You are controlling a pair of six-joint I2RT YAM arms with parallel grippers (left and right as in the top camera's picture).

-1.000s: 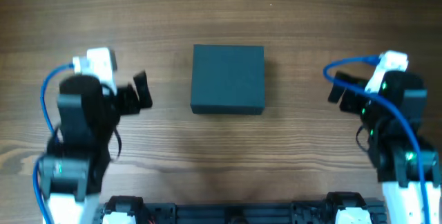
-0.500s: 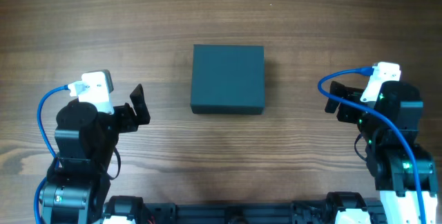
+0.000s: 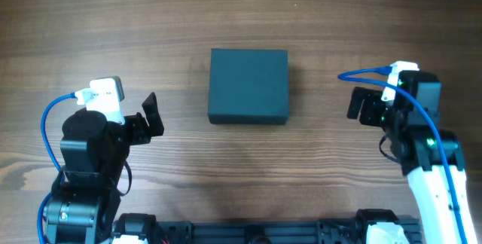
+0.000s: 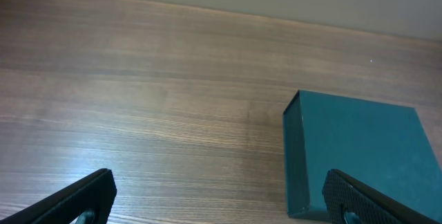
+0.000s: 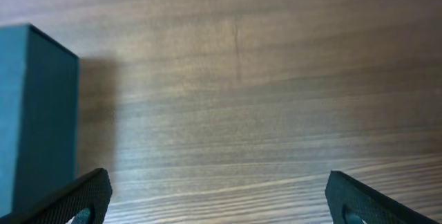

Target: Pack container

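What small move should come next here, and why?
Probably move the right tool toward the box. The box looks closed, and the right tool and the left tool are open, empty and apart from it.

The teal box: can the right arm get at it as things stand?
Probably yes. Only wooden table lies between the right arm's open fingers and the container, so nothing seems to stand in the way.
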